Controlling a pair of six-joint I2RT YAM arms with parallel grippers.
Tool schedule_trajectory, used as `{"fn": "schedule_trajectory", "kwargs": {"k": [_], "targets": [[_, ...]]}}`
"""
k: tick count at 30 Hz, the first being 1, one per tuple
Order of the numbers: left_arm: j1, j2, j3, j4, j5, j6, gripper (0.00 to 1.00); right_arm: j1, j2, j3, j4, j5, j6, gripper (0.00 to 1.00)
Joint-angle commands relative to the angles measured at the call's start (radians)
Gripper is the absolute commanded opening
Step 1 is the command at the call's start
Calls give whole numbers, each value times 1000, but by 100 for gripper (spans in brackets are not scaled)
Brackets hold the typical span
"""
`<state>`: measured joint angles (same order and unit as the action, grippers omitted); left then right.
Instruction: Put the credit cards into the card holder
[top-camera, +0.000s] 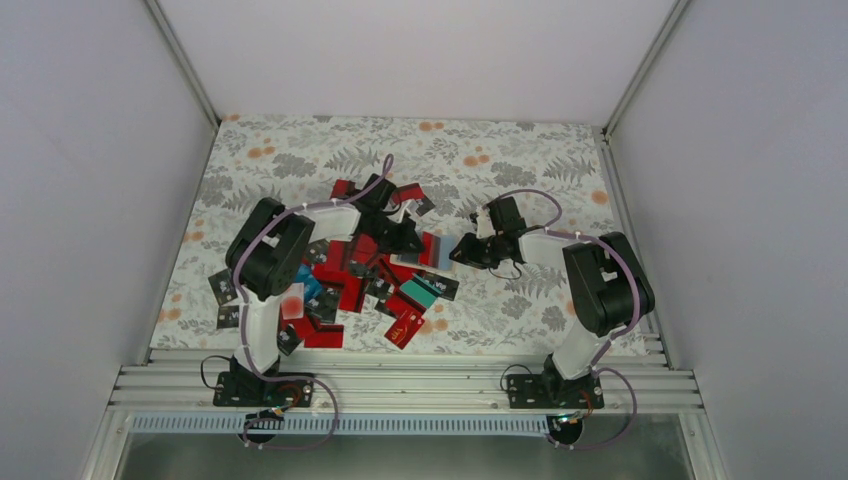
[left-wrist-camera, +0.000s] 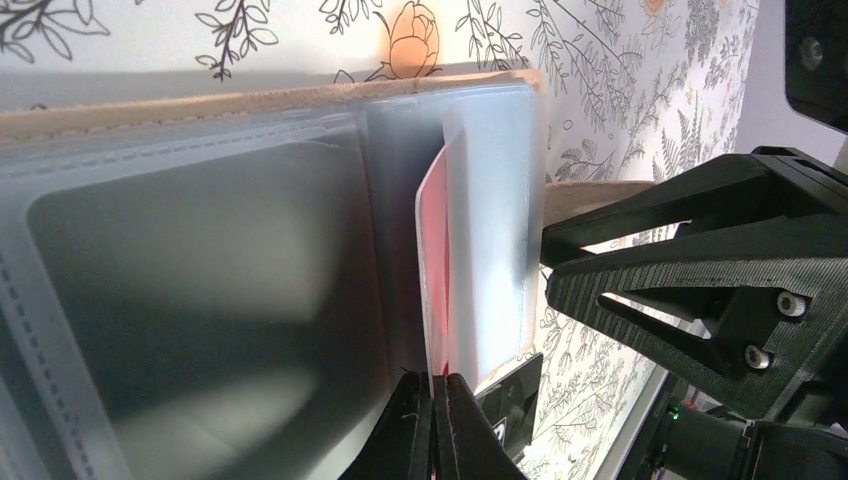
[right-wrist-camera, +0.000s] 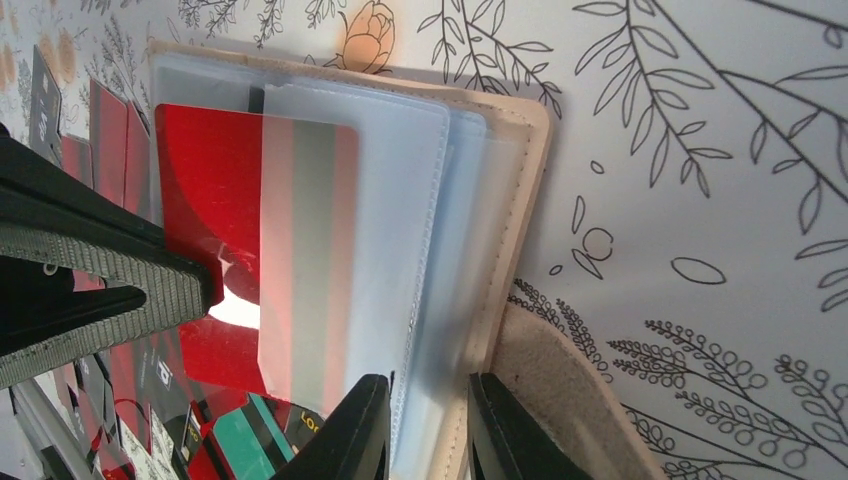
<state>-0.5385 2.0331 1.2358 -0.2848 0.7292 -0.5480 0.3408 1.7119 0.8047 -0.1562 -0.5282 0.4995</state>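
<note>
So the left hand was pinched fully shut on the edge of a red card, and that card sat partway inside a clear sleeve of the holder. The right hand was closing on the holder itself, fingers about to squeeze the tan cover and the sleeve stack together, with the holder between the two arms over the table. The rest of the cards lay in a heap around the left arm.

To finish this well, the push probably needed to run dead straight along the sleeve, card flat against the plastic. Any tilt and a corner would likely catch on the stitched seam or bow the floppy sleeve outward. The right hand had to hold firm, since it was the only thing resisting the push.

The left fingers looked set to reach the sleeve mouth before the card seated. So the smart move was probably to let go late and nudge the exposed edge in. Slow and gentle, since a pinch that thin could slip.
</note>
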Motion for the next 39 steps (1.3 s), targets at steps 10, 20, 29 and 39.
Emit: {"fn": "schedule_trajectory", "kwargs": {"k": [10,20,29,39], "targets": [[-5,73,56,-69,-2,49,2,-13,-12,31,-12,42,-29,6],[-17,109,89,-86,-2,56,2,-13,26,25,-17,68,-33,4],[-24,136,111,-91,1,58,2,-13,34,24,-14,57,-38,4],[-38,135,99,-71,5,28,2,-13,34,25,-5,39,-38,5]]}}
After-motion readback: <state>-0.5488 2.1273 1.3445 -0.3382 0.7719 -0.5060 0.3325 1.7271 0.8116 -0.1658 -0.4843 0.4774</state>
